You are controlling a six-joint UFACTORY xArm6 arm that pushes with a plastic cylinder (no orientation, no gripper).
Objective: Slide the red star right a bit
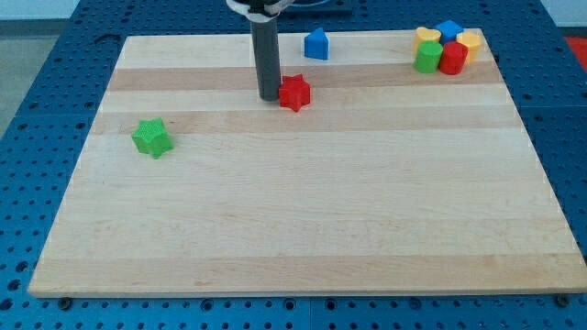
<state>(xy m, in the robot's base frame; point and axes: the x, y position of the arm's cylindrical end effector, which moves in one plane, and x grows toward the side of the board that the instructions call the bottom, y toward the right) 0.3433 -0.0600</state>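
The red star (pixel 295 93) lies on the wooden board (pixel 303 202) near the view's top, a little left of centre. My tip (pixel 269 96) stands right against the star's left side, touching or almost touching it. The dark rod rises straight up from there to the view's top edge.
A blue block (pixel 316 44) sits above and right of the red star. A green star (pixel 151 137) lies at the view's left. A cluster at the top right holds a yellow heart (pixel 426 38), a blue block (pixel 448 30), a yellow block (pixel 470 43), a green block (pixel 426 58) and a red block (pixel 452 59).
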